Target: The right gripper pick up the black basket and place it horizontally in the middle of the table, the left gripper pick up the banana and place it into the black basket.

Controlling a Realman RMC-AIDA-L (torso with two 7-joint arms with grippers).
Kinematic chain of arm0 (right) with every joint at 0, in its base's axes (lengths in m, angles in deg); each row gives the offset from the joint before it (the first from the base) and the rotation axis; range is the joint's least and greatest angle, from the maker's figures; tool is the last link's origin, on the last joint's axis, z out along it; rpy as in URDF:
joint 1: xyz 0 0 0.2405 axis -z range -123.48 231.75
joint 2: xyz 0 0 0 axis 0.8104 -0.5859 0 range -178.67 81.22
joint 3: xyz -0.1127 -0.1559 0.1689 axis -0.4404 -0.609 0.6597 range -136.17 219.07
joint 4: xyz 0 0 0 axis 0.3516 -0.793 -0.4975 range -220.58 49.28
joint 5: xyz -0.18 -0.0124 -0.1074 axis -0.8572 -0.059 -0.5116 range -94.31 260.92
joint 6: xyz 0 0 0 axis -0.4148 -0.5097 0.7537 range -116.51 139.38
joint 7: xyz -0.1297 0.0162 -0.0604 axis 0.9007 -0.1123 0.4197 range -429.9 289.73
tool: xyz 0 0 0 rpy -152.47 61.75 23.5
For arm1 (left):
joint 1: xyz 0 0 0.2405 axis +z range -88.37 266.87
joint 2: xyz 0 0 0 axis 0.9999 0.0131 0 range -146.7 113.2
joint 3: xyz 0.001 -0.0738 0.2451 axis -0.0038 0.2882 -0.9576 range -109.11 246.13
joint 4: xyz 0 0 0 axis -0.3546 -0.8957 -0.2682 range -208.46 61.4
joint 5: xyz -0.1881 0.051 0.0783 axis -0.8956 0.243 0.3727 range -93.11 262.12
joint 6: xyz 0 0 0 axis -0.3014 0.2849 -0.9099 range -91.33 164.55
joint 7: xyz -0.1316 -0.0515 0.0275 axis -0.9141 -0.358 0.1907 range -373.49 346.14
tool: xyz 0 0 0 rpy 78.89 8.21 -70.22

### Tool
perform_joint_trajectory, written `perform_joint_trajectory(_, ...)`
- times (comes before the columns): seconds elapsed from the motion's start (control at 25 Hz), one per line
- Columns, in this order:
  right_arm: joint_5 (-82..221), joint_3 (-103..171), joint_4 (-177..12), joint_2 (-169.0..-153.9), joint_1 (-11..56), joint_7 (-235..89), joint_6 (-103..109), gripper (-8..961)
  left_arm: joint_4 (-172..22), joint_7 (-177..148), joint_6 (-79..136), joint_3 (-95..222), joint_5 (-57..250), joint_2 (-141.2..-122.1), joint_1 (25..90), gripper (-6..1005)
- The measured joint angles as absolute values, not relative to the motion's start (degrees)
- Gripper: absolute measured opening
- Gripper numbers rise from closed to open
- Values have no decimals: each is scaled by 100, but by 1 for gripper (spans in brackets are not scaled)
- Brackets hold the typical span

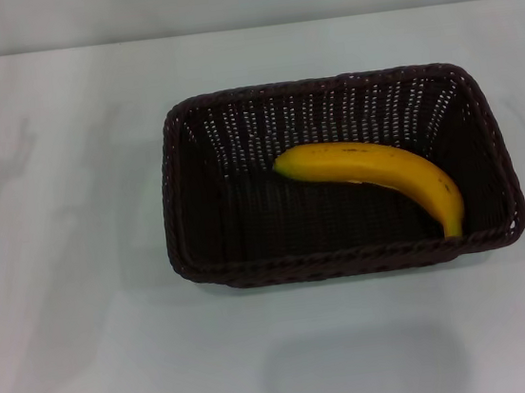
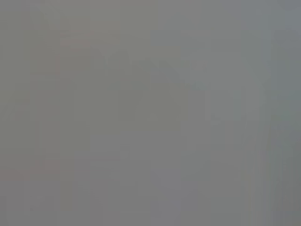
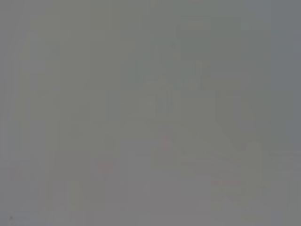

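In the head view the black basket (image 1: 196, 205) stands lengthwise across the middle of the white table (image 1: 81, 353). The yellow banana (image 1: 375, 173) lies inside it, on the basket's floor toward its right half, with its stem end near the front right corner. Neither gripper shows in the head view. The left wrist view and the right wrist view show only plain grey, with no object and no fingers in them.
The table's far edge runs along the top of the head view. Faint shadows lie on the tabletop at the left and at the front.
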State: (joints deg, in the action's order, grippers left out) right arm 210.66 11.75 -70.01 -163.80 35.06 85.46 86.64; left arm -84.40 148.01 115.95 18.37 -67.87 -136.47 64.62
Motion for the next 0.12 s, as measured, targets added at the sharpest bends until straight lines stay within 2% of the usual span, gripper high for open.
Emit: perform_joint_trajectory(0.12,21104,1193,-7025,-16385,3527,8548,8673,875,-8465,14806,11604,1854,-6791,-13631,6447,866)
